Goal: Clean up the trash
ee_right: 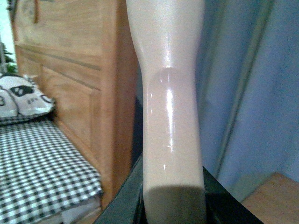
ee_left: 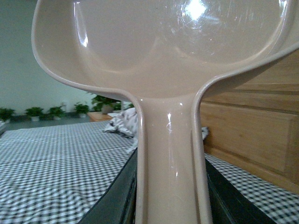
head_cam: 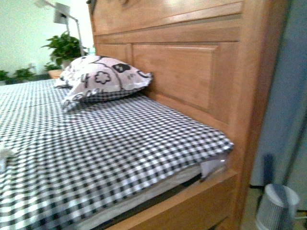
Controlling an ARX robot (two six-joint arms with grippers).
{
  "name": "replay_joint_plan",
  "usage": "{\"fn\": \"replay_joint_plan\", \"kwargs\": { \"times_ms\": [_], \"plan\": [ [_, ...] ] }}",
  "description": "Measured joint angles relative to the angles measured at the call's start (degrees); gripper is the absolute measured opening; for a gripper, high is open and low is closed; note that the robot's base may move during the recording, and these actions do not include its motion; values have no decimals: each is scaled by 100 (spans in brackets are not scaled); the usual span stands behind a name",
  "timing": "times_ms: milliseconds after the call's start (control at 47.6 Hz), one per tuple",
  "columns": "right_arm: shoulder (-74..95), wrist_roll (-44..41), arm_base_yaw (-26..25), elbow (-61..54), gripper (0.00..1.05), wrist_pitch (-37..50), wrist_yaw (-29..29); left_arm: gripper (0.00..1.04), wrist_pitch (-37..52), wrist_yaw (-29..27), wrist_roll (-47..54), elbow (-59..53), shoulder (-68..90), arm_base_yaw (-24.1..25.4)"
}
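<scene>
A small white crumpled wad, the trash (head_cam: 5, 154), lies on the checked bedsheet at the far left edge of the front view, partly cut off. Neither arm shows in the front view. In the left wrist view my left gripper (ee_left: 170, 191) is shut on the handle of the pinkish-beige dustpan (ee_left: 159, 46), whose empty scoop is held up above the bed. In the right wrist view my right gripper (ee_right: 173, 198) is shut on the pinkish-beige brush handle (ee_right: 169, 107). The brush head is out of view.
The bed's black-and-white checked sheet (head_cam: 120, 143) ends at a tall wooden headboard (head_cam: 192, 67). A white patterned pillow (head_cam: 103, 76) lies against it. A grey-white cylinder (head_cam: 277, 207) stands on the floor beside the bed by a blue curtain (ee_right: 252, 93). Potted plants (head_cam: 64, 48) stand behind.
</scene>
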Motion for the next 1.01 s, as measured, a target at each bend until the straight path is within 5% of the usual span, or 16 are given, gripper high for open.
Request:
{"fn": "replay_joint_plan", "kwargs": {
  "times_ms": [862,925,1009],
  "plan": [
    [-17,-13,9,-7,19,2,0,27,7,20,-31,0,-2,15],
    [-17,-13,9,-7,19,2,0,27,-1657,-623,-560,520,20,-83],
    [-15,-13,9,-7,19,2,0,27,-3497,-575,-1060,1141,101,236]
  ]
}}
